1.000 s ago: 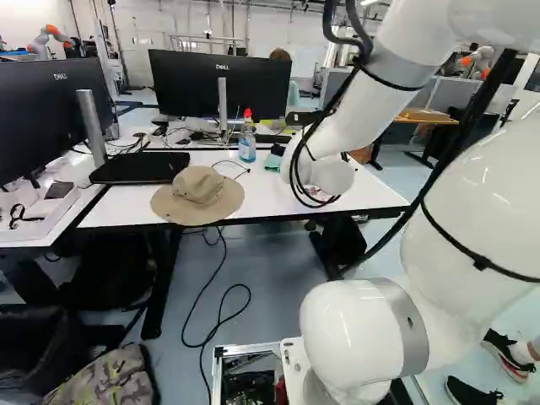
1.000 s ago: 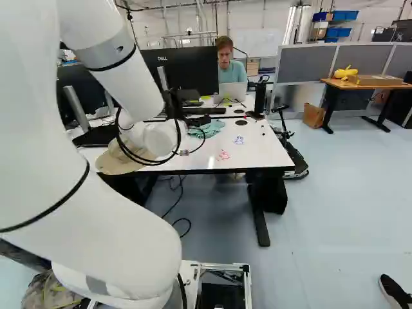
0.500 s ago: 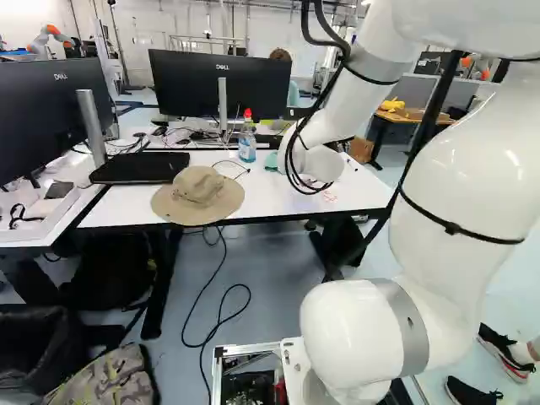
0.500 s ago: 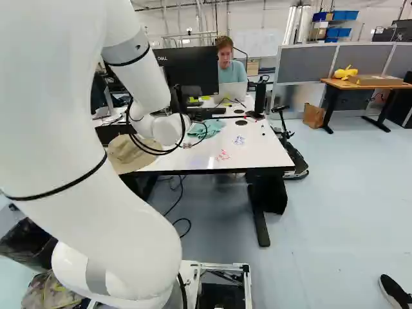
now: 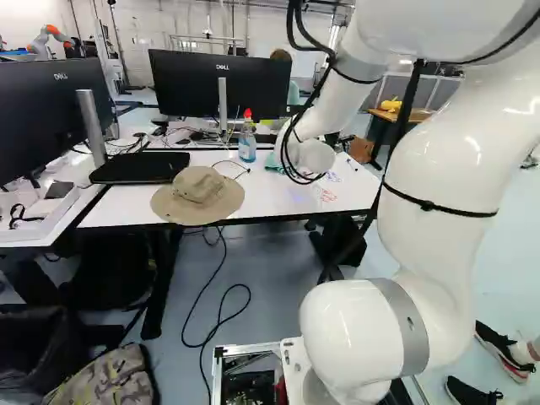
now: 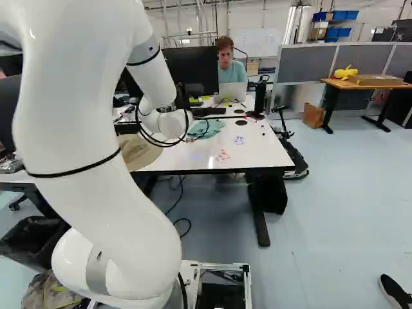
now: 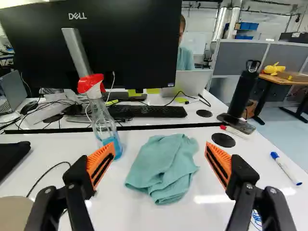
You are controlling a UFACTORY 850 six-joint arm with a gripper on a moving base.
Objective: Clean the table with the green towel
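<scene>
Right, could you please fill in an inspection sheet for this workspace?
Surface: white tabletop, marked with red scribble and blue scribble.
Job's things: green towel, crumpled on the tabletop ahead of the gripper, not gripped.
Clutter: spray bottle upright beside the towel; bucket hat at the near edge; blue-capped marker lying down.
Gripper: open, nothing between its pads.
Cables: thin black cable on the tabletop near the hat; floor cable looped below the table.
Surroundings: monitor beyond the tabletop; wooden-topped desk with a yellow toy; another robot far off.
</scene>
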